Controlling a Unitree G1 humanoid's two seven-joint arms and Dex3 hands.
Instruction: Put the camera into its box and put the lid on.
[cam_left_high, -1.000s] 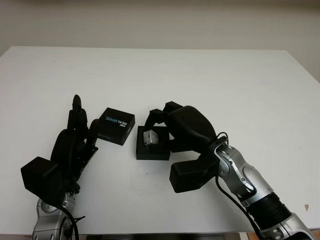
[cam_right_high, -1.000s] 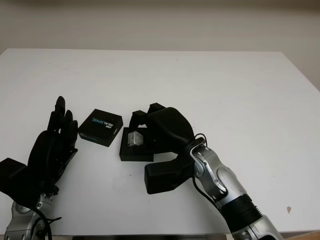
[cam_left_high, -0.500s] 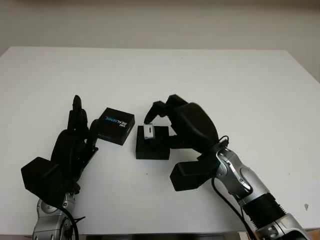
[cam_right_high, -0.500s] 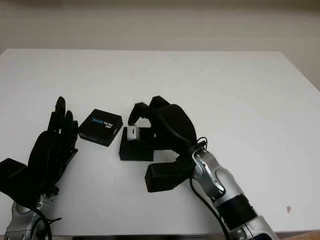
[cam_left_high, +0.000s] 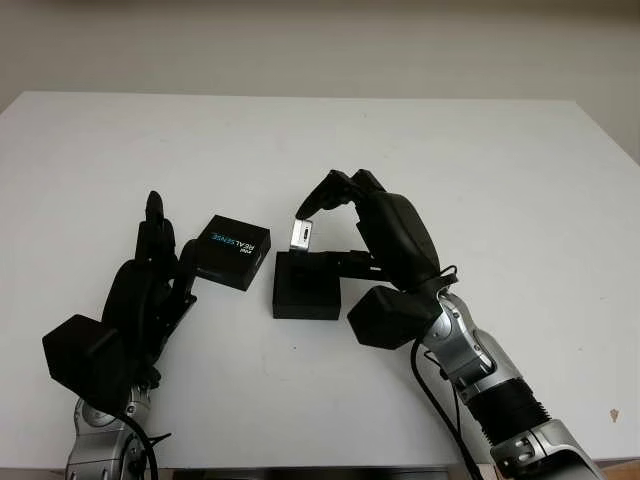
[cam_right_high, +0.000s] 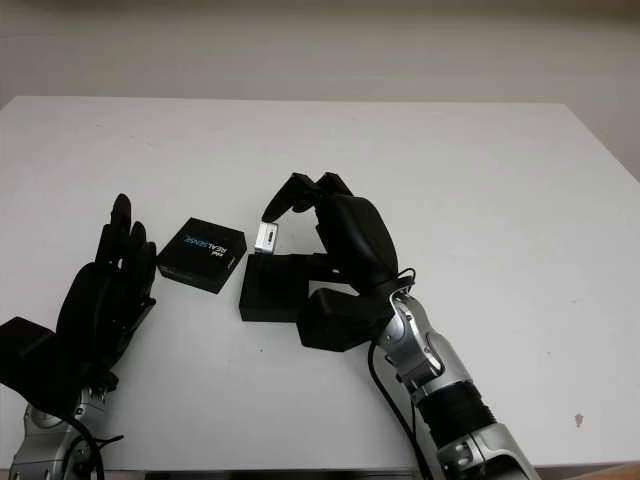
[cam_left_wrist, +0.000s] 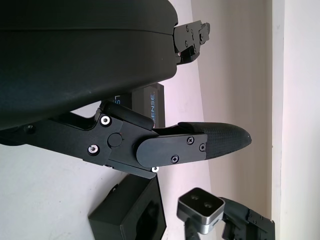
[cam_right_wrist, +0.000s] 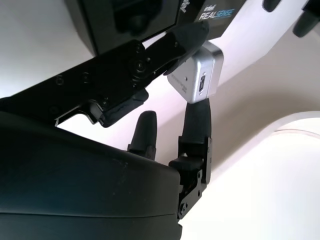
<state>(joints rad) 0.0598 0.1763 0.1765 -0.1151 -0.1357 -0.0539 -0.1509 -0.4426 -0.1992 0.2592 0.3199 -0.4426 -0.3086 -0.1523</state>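
The right hand pinched the silver camera in its fingers, above the black box mid-desk. The lid lay at the box's 10 o'clock, beside the open left hand.

Lid left of box; camera above.

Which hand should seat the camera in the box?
Right. The right hand already pinches the camera just above the open box. The left hand is open beside the lid.
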